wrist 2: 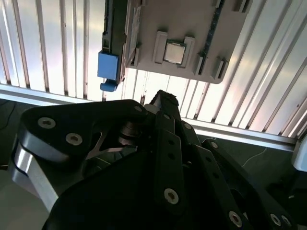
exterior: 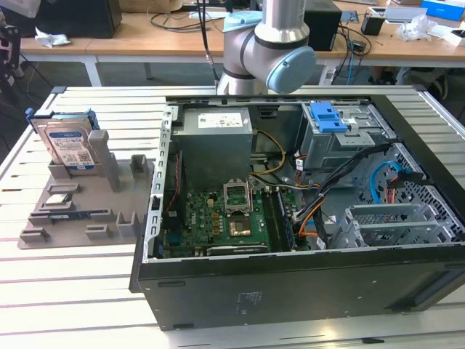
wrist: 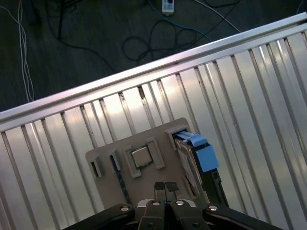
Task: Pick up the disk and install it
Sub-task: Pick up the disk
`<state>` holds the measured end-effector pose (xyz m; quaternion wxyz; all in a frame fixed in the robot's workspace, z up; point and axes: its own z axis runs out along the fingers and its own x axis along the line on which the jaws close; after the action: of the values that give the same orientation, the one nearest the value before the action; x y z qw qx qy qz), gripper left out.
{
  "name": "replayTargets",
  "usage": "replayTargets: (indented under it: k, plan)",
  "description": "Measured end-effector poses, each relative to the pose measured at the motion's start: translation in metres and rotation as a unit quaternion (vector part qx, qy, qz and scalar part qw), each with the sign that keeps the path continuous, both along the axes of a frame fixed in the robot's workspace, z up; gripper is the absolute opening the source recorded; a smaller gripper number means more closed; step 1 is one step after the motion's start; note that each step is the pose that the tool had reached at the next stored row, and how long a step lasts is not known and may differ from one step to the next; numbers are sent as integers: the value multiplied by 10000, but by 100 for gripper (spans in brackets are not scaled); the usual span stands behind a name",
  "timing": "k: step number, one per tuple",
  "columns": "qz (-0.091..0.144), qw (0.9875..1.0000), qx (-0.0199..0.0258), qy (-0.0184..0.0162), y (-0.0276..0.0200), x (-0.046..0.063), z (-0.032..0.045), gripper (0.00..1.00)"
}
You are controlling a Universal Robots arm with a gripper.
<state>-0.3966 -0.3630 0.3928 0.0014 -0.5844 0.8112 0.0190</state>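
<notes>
Disk [exterior: 69, 144] stands on edge in a grey holder [exterior: 87, 211] near the worktop's [exterior: 80, 291] edge at the exterior view's left; our tool [wrist: 166, 186] hangs above, tips together, empty. We judge it rigid, dense, shock-sensitive: grip the blue-framed sides.

Silver arm [exterior: 280, 25], blue joint cap [exterior: 292, 70], black gripper [wrist: 165, 186]

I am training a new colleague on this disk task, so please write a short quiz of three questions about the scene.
1. True or false: the disk stands outside the computer case.
2. In the grey holder, the disk is: A) on edge, B) lying flat, C) hanging from a cable.
3. Fill in: in the first wrist view, the gripper is ____ (open or shut).
Key: 1 true; 2 A; 3 shut.
</notes>
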Motion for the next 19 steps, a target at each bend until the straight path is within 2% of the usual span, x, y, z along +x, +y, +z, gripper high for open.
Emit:
replayTargets:
  k: [8, 19]
  plan:
    - [299, 9996, 0, 0, 0, 0, 0, 10]
    - [754, 9972, 0, 0, 0, 0, 0, 10]
